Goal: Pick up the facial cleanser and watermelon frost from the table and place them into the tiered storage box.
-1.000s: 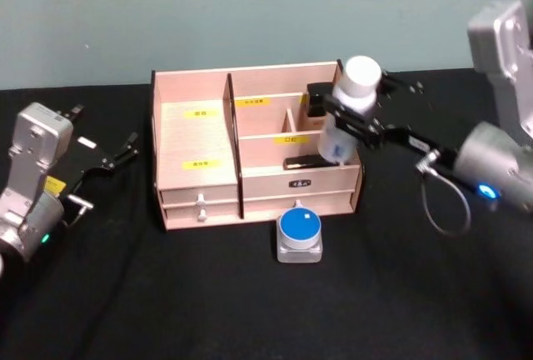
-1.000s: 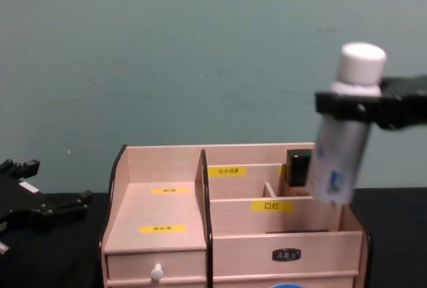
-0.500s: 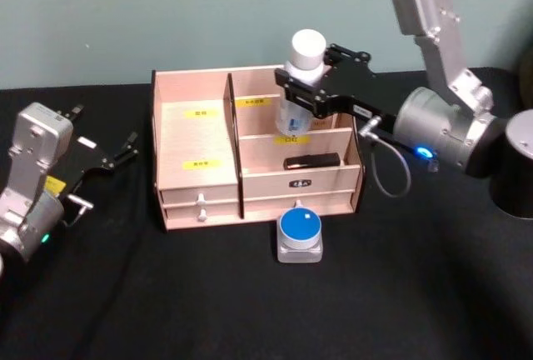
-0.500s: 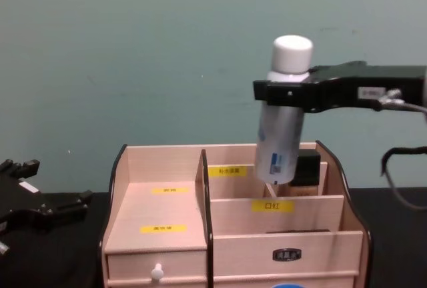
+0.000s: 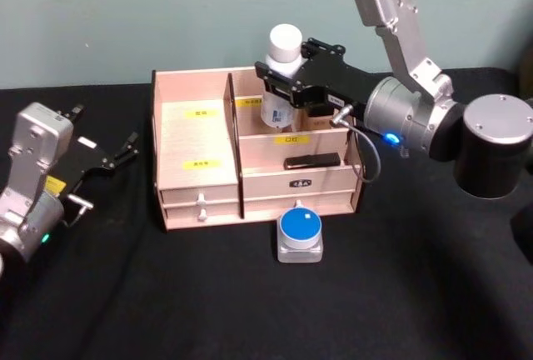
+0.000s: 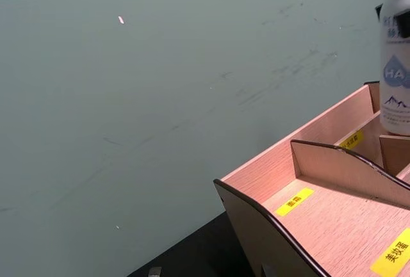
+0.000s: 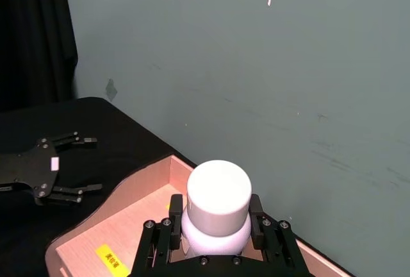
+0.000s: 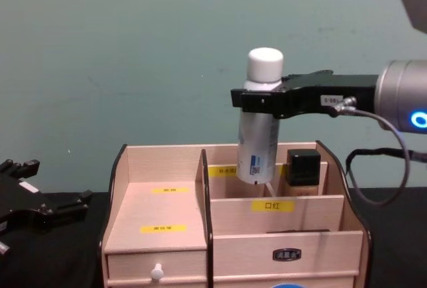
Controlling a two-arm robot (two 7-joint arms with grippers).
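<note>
Placing step: the tiered storage box (image 5: 200,178) lies under the right gripper (image 8: 260,101), which is clamped on the facial cleanser (image 8: 259,148), base at the rear compartment's mouth. We judge a straight descent, then release. The left gripper (image 7: 91,164) is parked far left, jaws apart. A dark-capped bottle (image 8: 303,171) crowds the claw's right. The watermelon frost (image 5: 300,227) waits nearer us, on the table.

The tiered storage box (image 5: 196,139) is matt pale wood with dark edges and smooth yellow labels (image 5: 201,163); the table (image 5: 250,310) is covered in matt black cloth. The facial cleanser (image 8: 260,135) is smooth plastic, white-capped, clamped by the matt black right gripper (image 8: 267,101). At the box's 6 o'clock, the watermelon frost (image 5: 299,233) shows a glossy blue lid on a silvery-grey base.
</note>
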